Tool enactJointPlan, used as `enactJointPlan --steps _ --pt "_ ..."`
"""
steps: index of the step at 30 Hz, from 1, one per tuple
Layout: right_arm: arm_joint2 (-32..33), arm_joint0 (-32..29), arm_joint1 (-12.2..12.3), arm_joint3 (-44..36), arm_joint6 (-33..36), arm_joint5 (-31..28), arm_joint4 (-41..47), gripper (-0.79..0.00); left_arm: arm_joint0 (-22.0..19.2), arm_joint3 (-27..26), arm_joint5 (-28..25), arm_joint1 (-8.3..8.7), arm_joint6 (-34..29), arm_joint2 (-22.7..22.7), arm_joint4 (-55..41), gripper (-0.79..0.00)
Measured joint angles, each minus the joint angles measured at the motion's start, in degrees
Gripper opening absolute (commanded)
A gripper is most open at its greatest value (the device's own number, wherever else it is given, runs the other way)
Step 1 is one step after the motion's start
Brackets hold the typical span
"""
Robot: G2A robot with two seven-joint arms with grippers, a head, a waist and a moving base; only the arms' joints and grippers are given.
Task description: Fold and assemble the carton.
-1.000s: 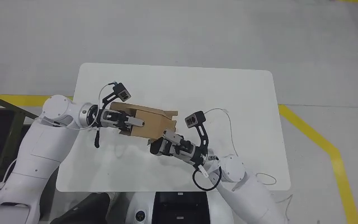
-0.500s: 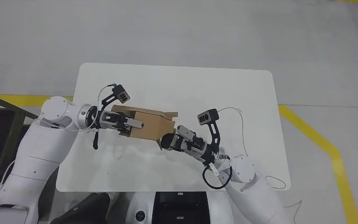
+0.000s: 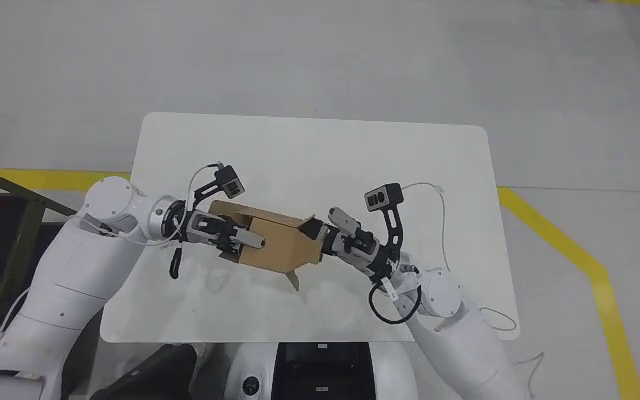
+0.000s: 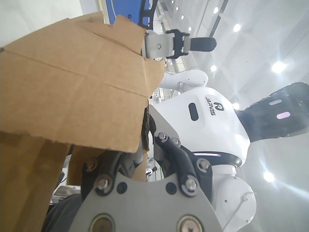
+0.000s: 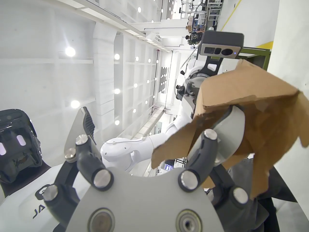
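A brown cardboard carton (image 3: 270, 240) is held above the white table (image 3: 400, 160), between my two arms. My left gripper (image 3: 243, 238) is at its left open end, shut on a carton wall (image 4: 72, 78); one metal finger (image 4: 160, 124) shows beside the cardboard edge and the other is hidden behind it. My right gripper (image 3: 330, 232) stands open at the carton's right end. One of its fingers (image 5: 231, 121) is inside the carton (image 5: 253, 102), while the other (image 5: 84, 121) stays outside in free air. A loose flap (image 3: 293, 277) hangs down toward the front.
A yellow floor line (image 3: 570, 250) runs past the table's right side, and a dark frame (image 3: 20, 200) stands at the left. Bare white table surface lies behind and in front of the carton.
My right arm has swung from the carton's front side to its right end and one finger now sits inside. The carton and my left gripper have shifted right, and the carton has turned.
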Motion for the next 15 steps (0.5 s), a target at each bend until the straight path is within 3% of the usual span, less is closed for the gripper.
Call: enactJointPlan --steps 15 --pt "-0.1 0.7 0.0 -0.2 1.6 0.8 0.0 0.0 -1.4 -2.9 -1.0 3.49 0.0 4.5 -3.0 -0.785"
